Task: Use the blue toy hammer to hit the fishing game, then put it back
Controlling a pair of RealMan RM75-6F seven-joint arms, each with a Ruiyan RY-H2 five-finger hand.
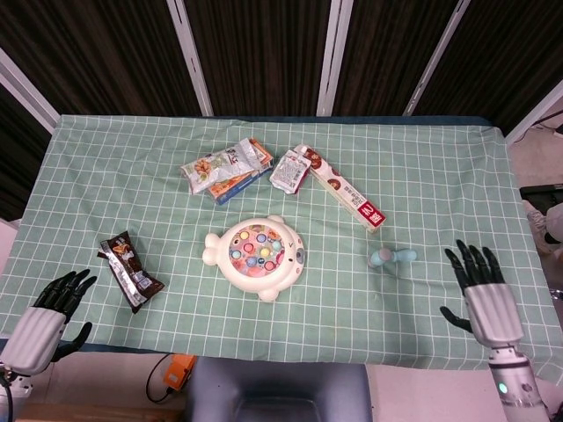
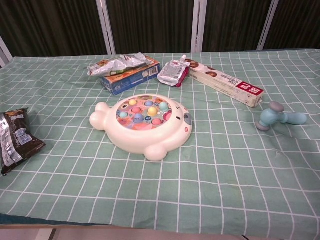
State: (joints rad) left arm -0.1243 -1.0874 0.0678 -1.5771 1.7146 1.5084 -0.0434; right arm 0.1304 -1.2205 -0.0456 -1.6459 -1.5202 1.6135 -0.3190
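Now one blue toy hammer [image 1: 392,257] lies right of one fishing game [image 1: 256,257]; the left robot hand [image 1: 46,315] and right robot hand [image 1: 482,295] both spread empty at the worktop's [image 1: 422,176] near edge.

Dark snack packet [image 2: 15,140] cut by left edge in chest view. Left hand [image 1: 46,315] wrist and arm run off frame at 7 o'clock in head view. Right hand [image 1: 485,295] forearm cut at 5 o'clock. Neither hand shows in chest view. Print on long box [image 2: 227,86] too small to read.
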